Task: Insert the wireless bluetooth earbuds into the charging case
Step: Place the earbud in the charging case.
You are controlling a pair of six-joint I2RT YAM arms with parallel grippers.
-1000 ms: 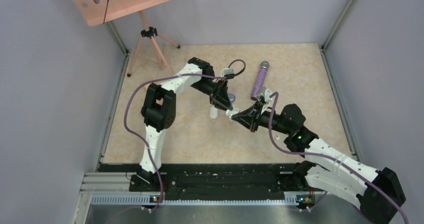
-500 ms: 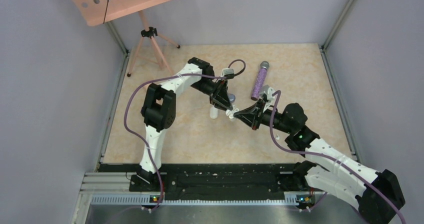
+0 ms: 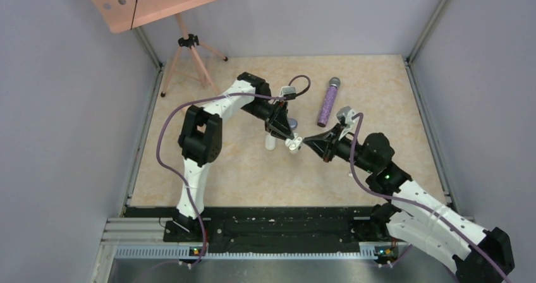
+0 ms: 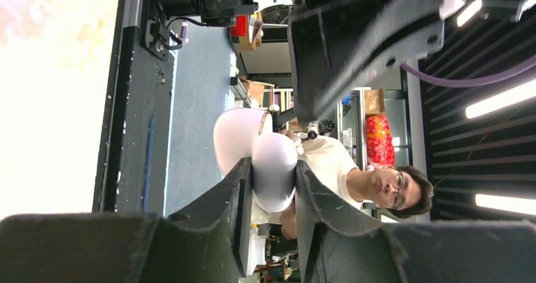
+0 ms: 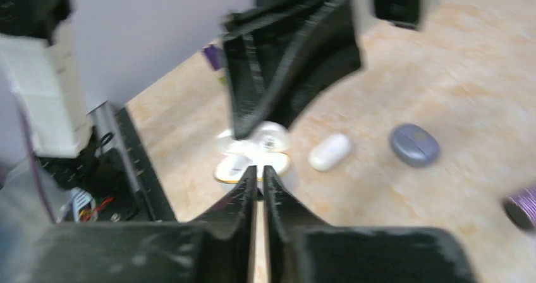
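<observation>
Right wrist view, blurred: I cannot pick out the earbuds themselves. They are too small to tell apart from the open white case (image 5: 262,141), whose lid stands up behind a gold-rimmed base.

The left pincer (image 4: 272,175) has that case clamped from the side. In its own camera, both fingers press flat on the rounded shell.

My right pincer (image 5: 259,172) points straight at the base, with its tips just short of the rim. Its jaws are drawn almost together, leaving only a thin slit, and I make out nothing gripped in it.

Two more containers lie on the counter (image 3: 392,106) behind the held case. A closed white case (image 5: 330,151) is close by, and a closed grey case (image 5: 414,145) lies a little beyond it. They are apart from each other.

A purple microphone (image 3: 327,102) lies further back, clear of both pincers.

From above, the two pincers meet tip to tip near the middle of the counter. Bare counter runs on to the grey wall (image 3: 480,74) on the right and back to the far wall. More bare counter lies between the pincers and the black rail (image 3: 265,223) at the near edge.

On the far left, the tripod (image 3: 188,52) stands with its legs at the counter's corner, well apart from the left arm's elbow.
</observation>
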